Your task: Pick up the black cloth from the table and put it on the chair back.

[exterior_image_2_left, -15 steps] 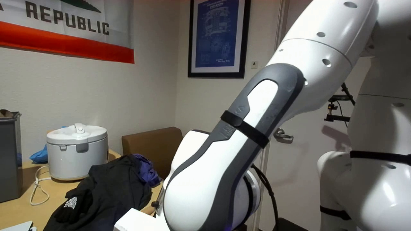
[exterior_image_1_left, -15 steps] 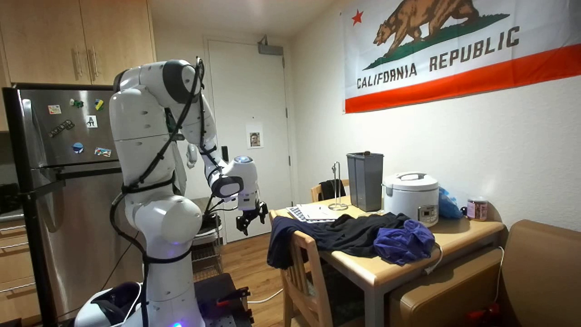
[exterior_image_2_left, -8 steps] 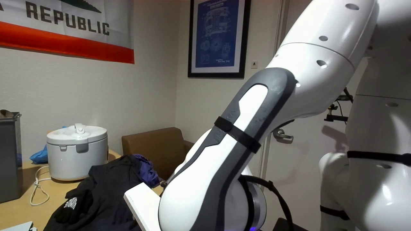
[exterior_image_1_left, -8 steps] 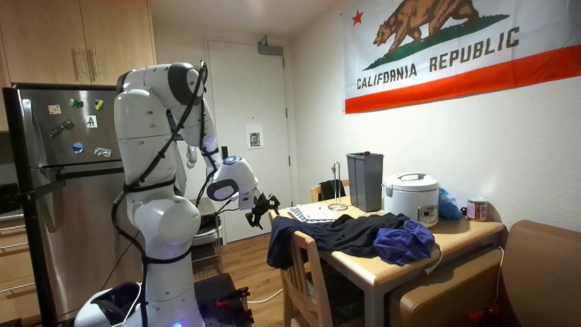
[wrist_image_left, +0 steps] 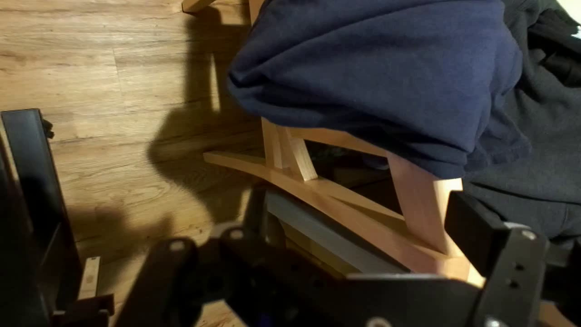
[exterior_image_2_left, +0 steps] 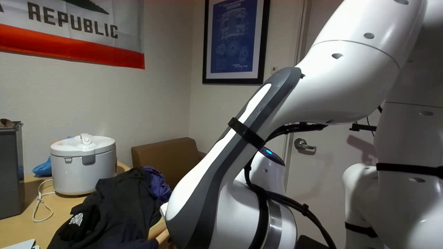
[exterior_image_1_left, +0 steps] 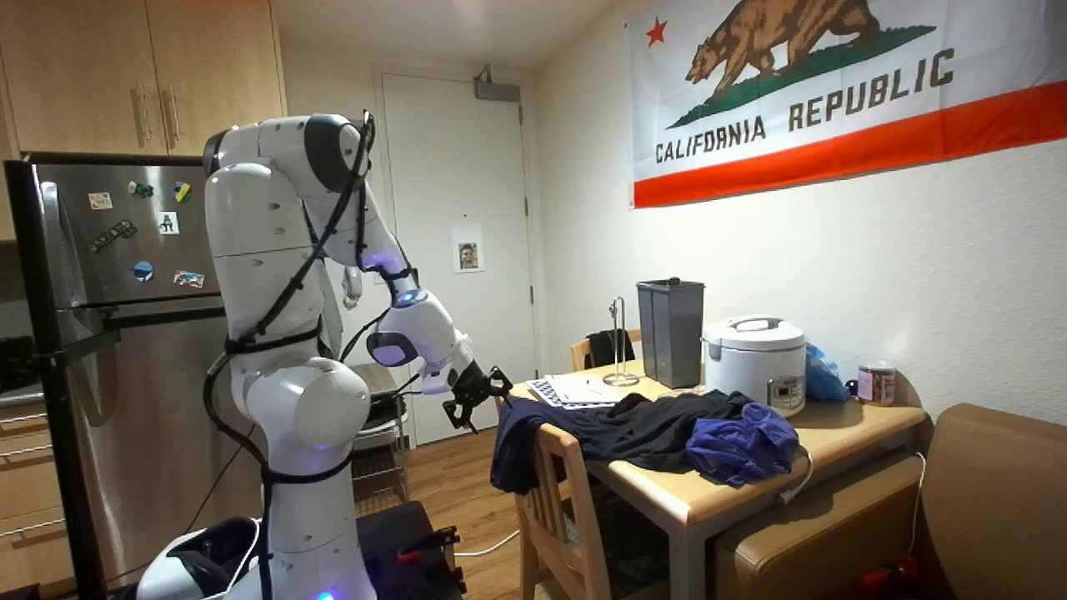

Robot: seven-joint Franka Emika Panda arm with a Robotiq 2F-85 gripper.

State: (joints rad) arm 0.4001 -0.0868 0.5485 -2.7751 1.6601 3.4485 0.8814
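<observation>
Both exterior views only, cooker (exterior_image_1_left: 754, 364), beside black cloth (exterior_image_2_left: 116, 207)

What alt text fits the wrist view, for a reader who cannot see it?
Navy cloth hangs over a wooden chair back, with black cloth at right. The black gripper, open, spans the bottom; wooden floor shows at left.

Shadowed floor (wrist_image_left: 122, 104), foreground perhaps blurred.
</observation>
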